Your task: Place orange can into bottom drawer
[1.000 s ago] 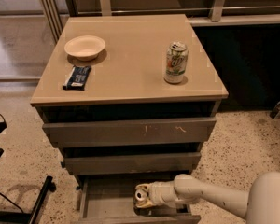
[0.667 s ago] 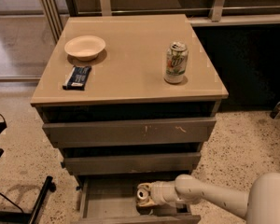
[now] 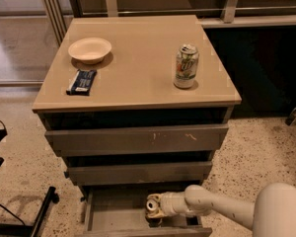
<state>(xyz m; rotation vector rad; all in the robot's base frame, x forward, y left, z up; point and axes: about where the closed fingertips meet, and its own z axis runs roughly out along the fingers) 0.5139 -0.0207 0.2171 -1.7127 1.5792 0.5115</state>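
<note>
Under the worktop (image 3: pixel 138 83) and 2 upper drawers (image 3: pixel 135 139), the bottom drawer (image 3: pixel 113 212) stood open, its left half free. Inside, the tool (image 3: pixel 157 210) clasped the upright orange can (image 3: pixel 151 203). Above sat a bowl (image 3: pixel 90 49), a white-and-green can (image 3: pixel 186 66) and a dark packet (image 3: pixel 82 81).

what we cannot make out

the gripper (image 3: pixel 157 207), low in the bottom drawer (image 3: pixel 113 209), is clasped about the orange can (image 3: pixel 152 202) and hides most of its side; we see little but its top. the drawer's front is cut by the lower edge. the print on the dark packet (image 3: pixel 82 81) on the table (image 3: pixel 138 83) is too small to read.
</note>
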